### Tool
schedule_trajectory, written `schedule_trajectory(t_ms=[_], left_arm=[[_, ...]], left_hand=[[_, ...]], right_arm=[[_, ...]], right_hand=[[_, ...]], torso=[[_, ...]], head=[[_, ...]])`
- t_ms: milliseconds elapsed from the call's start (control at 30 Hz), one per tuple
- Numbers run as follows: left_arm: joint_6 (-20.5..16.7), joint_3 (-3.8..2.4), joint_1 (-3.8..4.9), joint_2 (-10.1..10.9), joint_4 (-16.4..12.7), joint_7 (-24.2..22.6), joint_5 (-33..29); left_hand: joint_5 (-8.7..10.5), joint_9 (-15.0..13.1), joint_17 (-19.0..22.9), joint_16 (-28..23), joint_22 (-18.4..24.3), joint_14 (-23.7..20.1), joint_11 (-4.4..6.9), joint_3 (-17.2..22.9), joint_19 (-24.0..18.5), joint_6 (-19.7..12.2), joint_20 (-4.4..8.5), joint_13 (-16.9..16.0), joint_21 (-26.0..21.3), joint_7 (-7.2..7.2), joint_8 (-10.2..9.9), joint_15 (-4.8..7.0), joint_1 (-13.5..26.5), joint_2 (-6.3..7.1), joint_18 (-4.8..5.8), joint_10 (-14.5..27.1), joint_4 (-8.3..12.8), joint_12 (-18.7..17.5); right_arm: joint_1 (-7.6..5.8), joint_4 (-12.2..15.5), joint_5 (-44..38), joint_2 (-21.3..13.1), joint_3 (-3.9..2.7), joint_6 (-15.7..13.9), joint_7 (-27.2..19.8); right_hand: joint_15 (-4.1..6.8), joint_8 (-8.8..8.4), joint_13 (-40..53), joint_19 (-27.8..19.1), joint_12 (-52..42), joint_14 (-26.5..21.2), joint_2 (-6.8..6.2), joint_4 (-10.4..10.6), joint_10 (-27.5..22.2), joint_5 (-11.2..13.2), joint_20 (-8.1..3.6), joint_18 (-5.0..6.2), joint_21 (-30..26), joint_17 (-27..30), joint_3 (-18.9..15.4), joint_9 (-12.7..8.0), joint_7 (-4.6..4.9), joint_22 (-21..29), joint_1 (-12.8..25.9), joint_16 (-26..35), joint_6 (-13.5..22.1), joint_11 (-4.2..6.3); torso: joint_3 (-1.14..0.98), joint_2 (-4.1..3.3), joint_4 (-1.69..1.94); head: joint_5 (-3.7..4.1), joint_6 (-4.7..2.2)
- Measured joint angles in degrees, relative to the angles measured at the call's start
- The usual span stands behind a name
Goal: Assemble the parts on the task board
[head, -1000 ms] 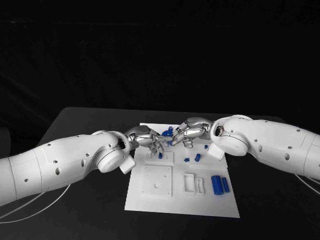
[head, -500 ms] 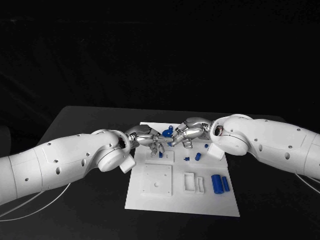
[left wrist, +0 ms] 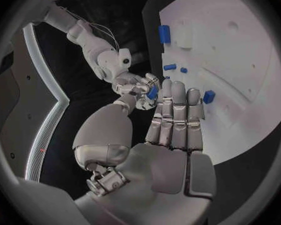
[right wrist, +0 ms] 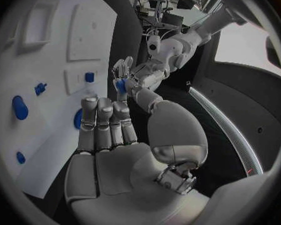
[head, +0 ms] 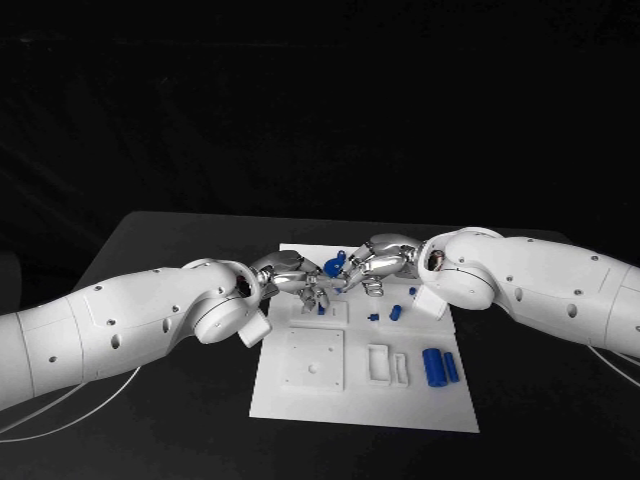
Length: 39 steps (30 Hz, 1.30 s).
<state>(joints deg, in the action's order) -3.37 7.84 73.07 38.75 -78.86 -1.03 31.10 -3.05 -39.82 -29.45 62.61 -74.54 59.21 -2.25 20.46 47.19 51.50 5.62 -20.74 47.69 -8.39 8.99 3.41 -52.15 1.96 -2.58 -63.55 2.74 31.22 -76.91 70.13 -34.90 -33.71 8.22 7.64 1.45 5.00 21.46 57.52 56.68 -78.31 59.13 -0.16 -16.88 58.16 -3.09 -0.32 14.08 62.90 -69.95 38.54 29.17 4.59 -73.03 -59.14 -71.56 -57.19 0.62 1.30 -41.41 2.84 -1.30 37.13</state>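
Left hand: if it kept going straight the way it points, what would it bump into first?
Probably the small blue part between both hands, then the right hand. The left hand points toward them above the task board, though depth is unclear.

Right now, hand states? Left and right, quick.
Left hand: fingers pinch a small blue part above the task board.
Right hand: fingers meet the same blue part; whether it holds it cannot be told.

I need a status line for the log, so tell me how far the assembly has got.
Early stage. Done: nothing I can confirm as seated. In hand: the left hand and right hand meet above the task board's far end with a small blue part between their fingertips. Left: two blue cylinders and smaller blue pieces lie loose on the board.
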Motion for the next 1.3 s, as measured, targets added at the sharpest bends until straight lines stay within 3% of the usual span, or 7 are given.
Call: schedule_trajectory(t_ms=[400, 800, 1000, 1300], left_arm=[[0.64, 0.09, -0.06, 0.07, 0.14, -0.46, -1.35], [1.13, 0.16, -0.12, 0.18, 0.28, -0.65, -3.07], [1.48, 0.20, -0.16, 0.28, 0.30, -1.02, -5.19], [1.93, 0.26, -0.23, 0.48, 0.33, -1.41, -7.55]], left_hand=[[0.01, 0.67, -0.31, 0.00, -0.41, 0.01, -0.18, 0.30, 0.00, 0.30, 0.00, 0.59, -0.22, 0.30, 0.30, -0.02, -5.72, -4.84, 0.09, -0.18, 4.58, -1.50], [0.24, 1.24, -0.52, 0.00, -0.40, 0.10, 0.21, -0.67, 0.00, 1.29, 0.00, 1.28, -0.68, 1.27, 1.20, -0.12, -5.92, -8.99, 0.41, -1.08, 6.86, -2.89], [0.25, 1.10, -0.82, 0.00, -0.39, 0.09, 0.48, -1.16, 0.00, 3.40, 0.00, 1.71, -0.67, 2.13, 2.17, -0.10, -6.17, -12.31, 0.47, -2.73, 8.97, -3.93], [0.25, 1.28, -0.90, 0.00, -0.39, 0.07, 0.41, -1.99, 0.00, 3.68, -0.01, 2.16, -0.90, 2.25, 2.49, -0.08, -4.84, -14.50, 0.49, -3.32, 10.81, -5.54]], right_arm=[[-0.09, 0.00, 0.00, 0.00, -0.06, 0.57, 0.16], [-0.16, -0.28, -0.05, 0.24, -0.10, 0.77, 0.28], [-0.20, -0.32, -0.08, 0.16, -0.11, 0.53, 0.45], [-0.27, -0.33, -0.03, 0.13, -0.18, 0.50, 0.45]], right_hand=[[0.18, 0.00, 0.00, -0.01, 0.00, -0.22, -0.01, -0.06, -0.21, 0.00, 0.01, 0.00, 0.00, 0.00, -0.06, 0.19, 0.00, -0.01, 0.00, 0.00, 0.00, -0.21], [0.12, 0.00, 0.00, -0.01, 0.00, -0.28, -0.01, -0.07, -0.20, 0.00, 0.02, 0.00, 0.00, -0.01, -0.06, 0.16, 0.04, -0.01, -0.01, -0.21, 0.04, -0.22], [0.11, -0.05, 0.00, -0.02, 0.00, -0.28, 0.07, -0.07, -0.20, 0.00, 0.03, -0.01, 0.00, 0.06, -0.06, -0.01, 0.34, 0.00, -0.24, -0.21, 0.34, -0.22], [-0.08, -0.44, 0.00, -0.11, 0.00, -0.47, 0.16, -0.07, -0.42, 0.04, 0.12, 0.00, 0.00, 0.15, -0.07, 0.05, 0.37, 0.08, -0.32, -0.21, 0.37, -0.43]], torso=[[-0.02, -0.01, -0.03], [-0.05, -0.01, -0.03], [-0.04, -0.01, -0.03], [-0.02, -0.01, -0.03]], head=[[-0.03, 0.14], [-0.04, 0.20], [0.00, 0.28], [-0.04, 0.33]])
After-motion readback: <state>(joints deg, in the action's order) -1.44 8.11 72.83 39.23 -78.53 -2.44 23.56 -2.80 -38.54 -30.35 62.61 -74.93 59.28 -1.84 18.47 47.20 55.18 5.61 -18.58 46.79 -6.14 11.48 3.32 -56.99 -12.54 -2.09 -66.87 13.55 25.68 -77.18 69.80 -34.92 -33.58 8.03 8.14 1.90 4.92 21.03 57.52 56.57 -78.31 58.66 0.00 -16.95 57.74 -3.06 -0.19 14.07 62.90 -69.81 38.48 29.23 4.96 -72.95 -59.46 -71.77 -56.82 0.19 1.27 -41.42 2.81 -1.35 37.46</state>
